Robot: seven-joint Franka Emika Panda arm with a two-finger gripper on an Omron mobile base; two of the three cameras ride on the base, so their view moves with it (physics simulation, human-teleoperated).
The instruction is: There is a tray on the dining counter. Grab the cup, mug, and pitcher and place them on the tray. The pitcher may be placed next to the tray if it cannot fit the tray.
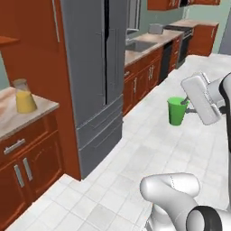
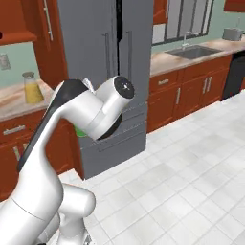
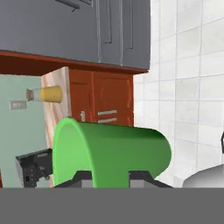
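My gripper (image 1: 184, 103) pinches the rim of the bright green cup (image 1: 177, 111), a handleless tumbler tapering toward its base, held above the floor.

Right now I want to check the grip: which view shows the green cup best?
The left base view: the cup hangs upright above the floor, pinched at its rim by the gripper. The hand view shows its side close up; the right base view shows a green sliver behind the arm.

Marbled counter (image 1: 38, 110) at left, pitcher (image 1: 23, 96) upright on it
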